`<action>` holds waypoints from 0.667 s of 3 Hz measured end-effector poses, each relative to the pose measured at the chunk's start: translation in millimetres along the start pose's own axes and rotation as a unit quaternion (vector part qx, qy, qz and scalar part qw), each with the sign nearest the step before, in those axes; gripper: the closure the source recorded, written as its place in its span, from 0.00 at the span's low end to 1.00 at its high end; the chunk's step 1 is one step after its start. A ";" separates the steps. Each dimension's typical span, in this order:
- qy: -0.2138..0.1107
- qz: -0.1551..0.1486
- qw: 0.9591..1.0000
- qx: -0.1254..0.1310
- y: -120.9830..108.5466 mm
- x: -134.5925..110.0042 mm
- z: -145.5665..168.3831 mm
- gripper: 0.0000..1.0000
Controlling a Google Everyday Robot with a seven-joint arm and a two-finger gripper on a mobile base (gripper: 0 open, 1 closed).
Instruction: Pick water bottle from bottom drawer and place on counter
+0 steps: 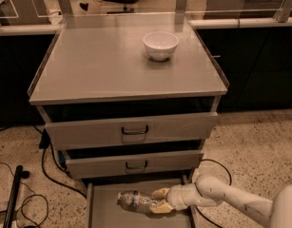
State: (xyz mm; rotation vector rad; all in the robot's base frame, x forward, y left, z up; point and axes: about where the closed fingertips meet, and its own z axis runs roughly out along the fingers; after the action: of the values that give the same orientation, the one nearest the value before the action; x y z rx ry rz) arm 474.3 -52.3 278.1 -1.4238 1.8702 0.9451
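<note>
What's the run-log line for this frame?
phase: pick | claw: in bottom drawer, at right end of water bottle | bottle: lifted off drawer floor | counter: white bowl on it

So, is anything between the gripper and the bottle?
No. In the camera view the gripper sits right at one end of the bottle, which is lifted off the floor of the open bottom drawer; nothing shows between them.
</note>
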 end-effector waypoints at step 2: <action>-0.020 -0.075 0.997 0.016 20.9 -60.1 -82.3 1.00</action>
State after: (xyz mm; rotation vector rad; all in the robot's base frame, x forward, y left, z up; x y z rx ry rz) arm 465.6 -83.8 376.8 -1.4921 1.7143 0.8607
